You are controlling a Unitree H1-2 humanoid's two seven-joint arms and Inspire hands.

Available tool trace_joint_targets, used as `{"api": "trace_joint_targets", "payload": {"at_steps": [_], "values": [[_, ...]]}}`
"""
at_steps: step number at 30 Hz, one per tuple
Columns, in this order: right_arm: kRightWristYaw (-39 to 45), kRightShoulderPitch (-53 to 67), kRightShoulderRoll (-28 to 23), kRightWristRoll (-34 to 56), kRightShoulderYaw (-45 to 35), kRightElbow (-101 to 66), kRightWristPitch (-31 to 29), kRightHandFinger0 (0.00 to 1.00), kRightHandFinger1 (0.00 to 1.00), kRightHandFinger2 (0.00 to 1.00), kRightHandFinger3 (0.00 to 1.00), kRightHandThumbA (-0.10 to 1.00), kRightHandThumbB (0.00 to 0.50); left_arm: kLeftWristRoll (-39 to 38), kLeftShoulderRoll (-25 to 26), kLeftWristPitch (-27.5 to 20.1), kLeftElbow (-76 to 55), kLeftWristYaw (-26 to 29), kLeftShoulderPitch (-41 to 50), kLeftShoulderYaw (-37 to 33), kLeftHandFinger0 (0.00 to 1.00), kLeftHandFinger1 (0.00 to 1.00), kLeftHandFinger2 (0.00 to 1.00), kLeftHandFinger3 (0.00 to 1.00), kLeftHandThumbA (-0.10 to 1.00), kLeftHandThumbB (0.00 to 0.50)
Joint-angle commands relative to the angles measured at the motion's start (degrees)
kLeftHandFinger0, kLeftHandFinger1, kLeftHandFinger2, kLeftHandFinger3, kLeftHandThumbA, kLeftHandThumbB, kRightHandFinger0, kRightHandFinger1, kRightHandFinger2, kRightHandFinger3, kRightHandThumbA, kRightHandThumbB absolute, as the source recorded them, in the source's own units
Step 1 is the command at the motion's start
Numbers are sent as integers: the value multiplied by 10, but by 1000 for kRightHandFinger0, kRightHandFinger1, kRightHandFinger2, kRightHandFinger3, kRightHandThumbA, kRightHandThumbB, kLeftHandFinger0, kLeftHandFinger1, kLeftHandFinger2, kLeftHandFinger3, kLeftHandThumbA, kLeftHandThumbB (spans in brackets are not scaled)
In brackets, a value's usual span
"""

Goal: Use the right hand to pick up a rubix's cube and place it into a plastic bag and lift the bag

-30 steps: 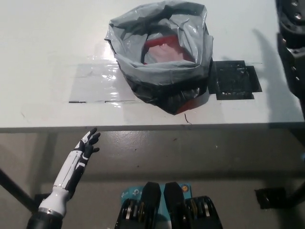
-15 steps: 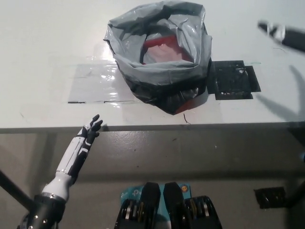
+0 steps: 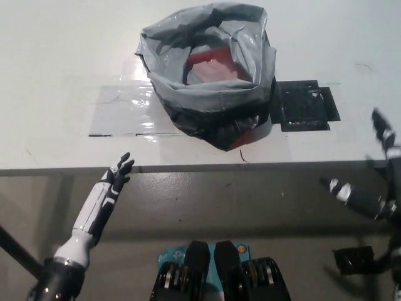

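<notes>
Grey plastic bag open on table

Plastic bag: thin grey film, crinkled, semi-glossy; table: smooth matt white with a glossy clear tape patch and a scuffed matt black patch.

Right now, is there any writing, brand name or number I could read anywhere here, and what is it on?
None can be read.
The grey plastic bag: no print visible.
The black patch and clear tape on the white table: only pale specks and glare, no letters.
The white left hand and black right hand: unmarked.
</notes>
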Motion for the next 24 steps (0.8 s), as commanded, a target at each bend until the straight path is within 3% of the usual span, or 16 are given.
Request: {"api": "trace_joint_targets", "payload": {"at_steps": [1,5,10,24], "values": [[-108,73,30,-131,51,91,-279,1000,1000,1000,1000,1000,325,1,17,-7,-95,-5,68,7,1000,1000,1000,1000,1000,278],[-97,98,31,-119,54,97,-290,1000,1000,1000,1000,1000,330,-3,13,-10,-100,-6,88,4,1000,1000,1000,1000,1000,303],[-76,108,24,-109,56,98,-285,1000,1000,1000,1000,1000,275,1,6,-4,-104,-4,95,1,1000,1000,1000,1000,1000,301],[-44,98,32,-86,56,117,-274,1000,1000,1000,1000,1000,284,-2,8,-13,-95,-2,101,5,1000,1000,1000,1000,1000,314]]}}
